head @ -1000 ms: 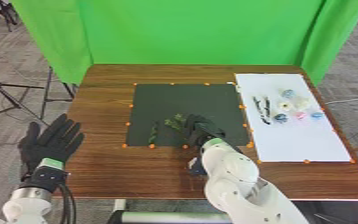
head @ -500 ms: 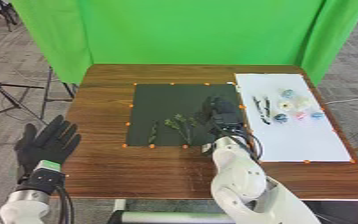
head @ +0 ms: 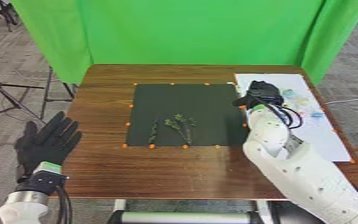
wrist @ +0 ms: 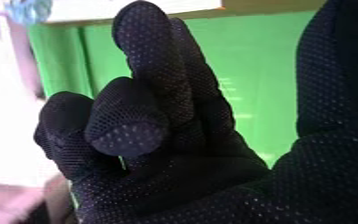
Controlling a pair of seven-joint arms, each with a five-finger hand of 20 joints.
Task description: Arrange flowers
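The right hand (head: 264, 92), fingers loosely open and empty, could scatter the flower heads (head: 290, 93) by descending askew.

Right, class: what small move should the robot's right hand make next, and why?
Probably lower the right hand toward the pale blue bloom: it hovers over the white board, close beside that bloom, while the dark mat holds green sprigs but no bloom.
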